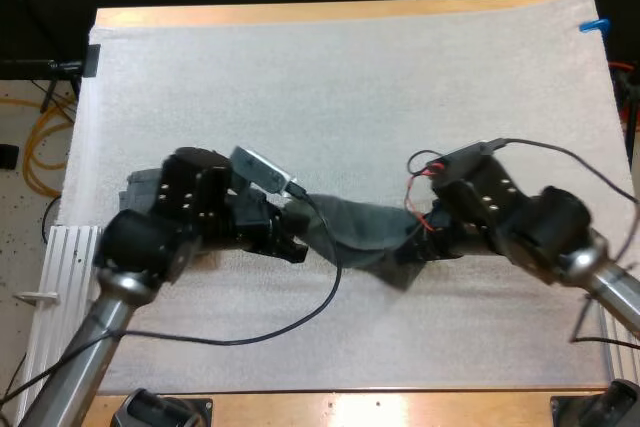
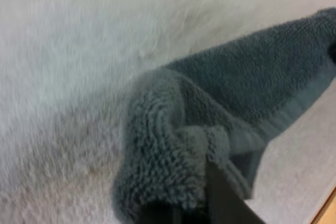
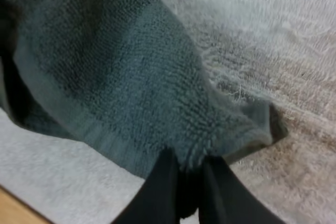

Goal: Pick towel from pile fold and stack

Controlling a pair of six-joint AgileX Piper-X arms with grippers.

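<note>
A dark grey-green towel point(image 1: 365, 227) hangs stretched between my two grippers, well above the white mat point(image 1: 330, 97). My left gripper point(image 1: 297, 244) is shut on the towel's left end. In the left wrist view the bunched towel corner point(image 2: 173, 161) is pinched by a black finger point(image 2: 226, 200). My right gripper point(image 1: 415, 249) is shut on the towel's right end. In the right wrist view its two black fingers point(image 3: 160, 192) press on the towel's hemmed edge point(image 3: 157, 93) from both sides, with the gripper point(image 3: 186, 179) at that edge.
A grey-green folded stack point(image 1: 140, 187) lies at the mat's left side, partly hidden behind my left arm. The wooden table edge point(image 1: 330, 407) runs along the near side. The far half of the mat is bare.
</note>
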